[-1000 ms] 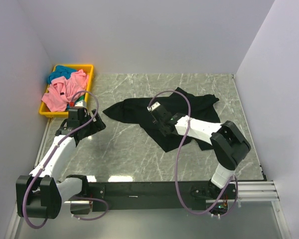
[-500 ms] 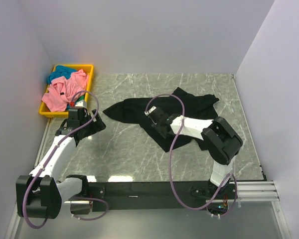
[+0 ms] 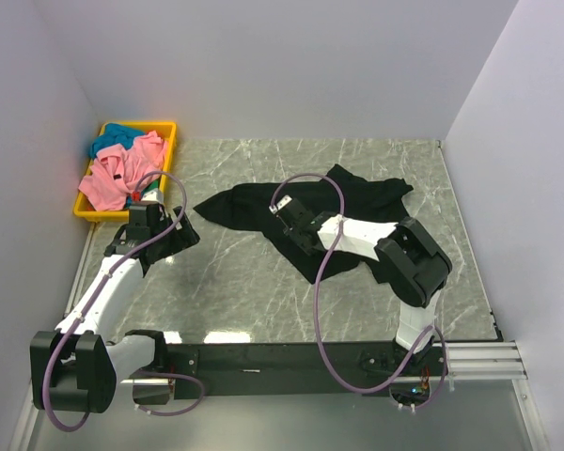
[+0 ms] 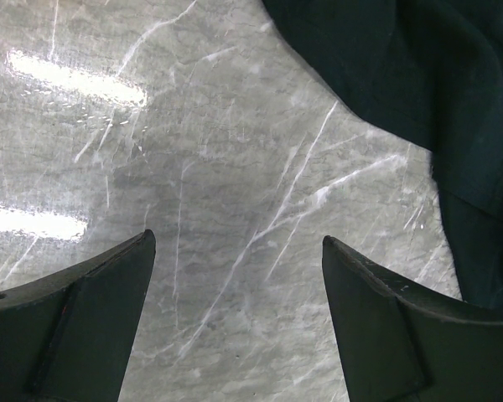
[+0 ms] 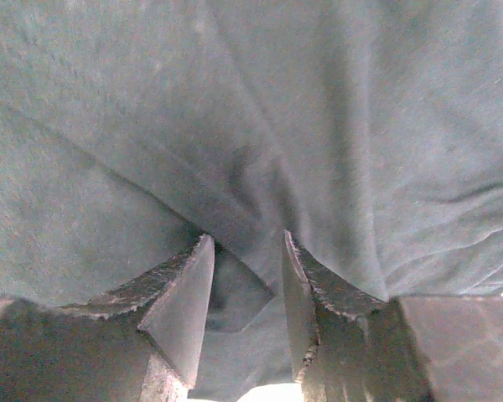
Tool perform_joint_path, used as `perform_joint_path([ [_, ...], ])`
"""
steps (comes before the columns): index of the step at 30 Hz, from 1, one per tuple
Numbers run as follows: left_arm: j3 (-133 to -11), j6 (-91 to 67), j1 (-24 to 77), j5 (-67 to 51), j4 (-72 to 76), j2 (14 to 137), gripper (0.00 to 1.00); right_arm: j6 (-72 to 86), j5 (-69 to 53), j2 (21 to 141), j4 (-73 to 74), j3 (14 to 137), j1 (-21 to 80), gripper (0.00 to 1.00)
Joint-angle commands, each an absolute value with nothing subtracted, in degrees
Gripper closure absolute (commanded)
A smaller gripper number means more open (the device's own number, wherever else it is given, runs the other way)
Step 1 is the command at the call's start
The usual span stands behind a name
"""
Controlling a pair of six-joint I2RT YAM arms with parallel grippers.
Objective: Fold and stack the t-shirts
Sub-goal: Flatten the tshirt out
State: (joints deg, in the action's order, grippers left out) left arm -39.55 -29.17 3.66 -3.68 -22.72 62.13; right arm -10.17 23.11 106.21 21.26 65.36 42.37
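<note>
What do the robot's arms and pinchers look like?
The left arm and right arm are white tubes with chunky black joints. A purple cable loops along each one. The left gripper and right gripper each have two dark, wedge-shaped fingers, a bit scuffed.

My left arm (image 3: 103, 291) and right arm (image 3: 357, 232): white, black joints
Purple cable (image 3: 317, 301) along each; left claw (image 4: 235, 251), right claw (image 5: 247, 251): dark wedge fingers (image 5: 180, 289).
</note>
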Motion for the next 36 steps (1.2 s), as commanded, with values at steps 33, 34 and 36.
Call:
perform_joint_path([
  [33, -39.73, -28.3, 3.6, -4.92, -20.74, 61.96, 0.13, -0.19, 13.03, 101.17, 30.13, 73.12, 43.41, 1.0],
  [34, -39.73, -28.3, 3.6, -4.92, -20.66, 61.61, 0.13, 3.74, 11.18, 99.94, 31.28, 74.08, 45.07, 1.0],
  [36, -39.73, -28.65, 3.6, -4.4, -20.83, 61.35, 0.12, 7.1, 6.34, 99.32, 34.0, 77.51, 46.75, 1.0],
])
